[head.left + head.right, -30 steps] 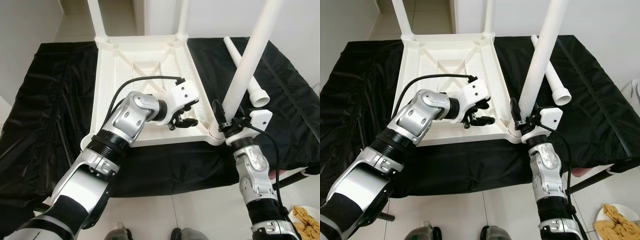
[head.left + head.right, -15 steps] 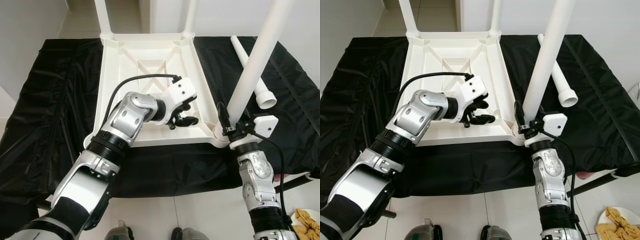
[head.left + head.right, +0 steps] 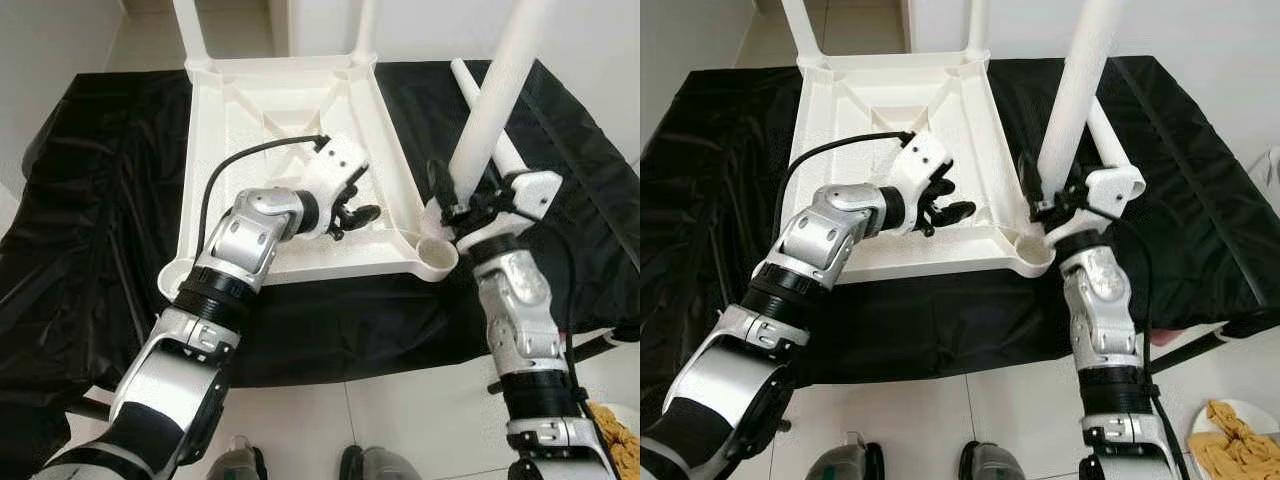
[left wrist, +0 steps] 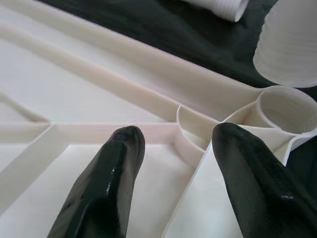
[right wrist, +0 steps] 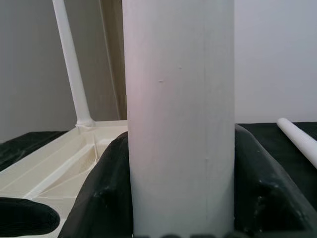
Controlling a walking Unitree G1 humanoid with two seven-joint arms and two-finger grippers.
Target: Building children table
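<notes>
The right gripper (image 3: 462, 207) is closed around the lower part of a white table leg (image 3: 492, 95), its two black fingers (image 5: 104, 198) pressed against either side of the tube. Compared with a second ago, when the foot of the leg sat down at the corner, the leg now hangs lifted and shifted slightly away from that corner, so the near-right corner socket (image 3: 436, 252) of the upturned white tabletop (image 3: 285, 105) stands open and empty just beside it. The left wrist view confirms this: the threaded end of the leg (image 4: 292, 42) hovers above and to one side of the round socket (image 4: 287, 110), not in it. That reads as a failed or abandoned seating rather than progress; the leg probably needs to be re-aligned over the hole and pressed or turned in. The left gripper (image 3: 352, 212) has moved slightly away from the near-right corner and turned, its fingers (image 4: 106, 183) spread apart and holding nothing, hovering over the ribbed underside of the tabletop near that same corner. Two legs already stand in the far corners, a spare leg (image 3: 497, 140) lies on the black cloth (image 3: 90, 190) behind the held one, and the near-left corner is still bare.
</notes>
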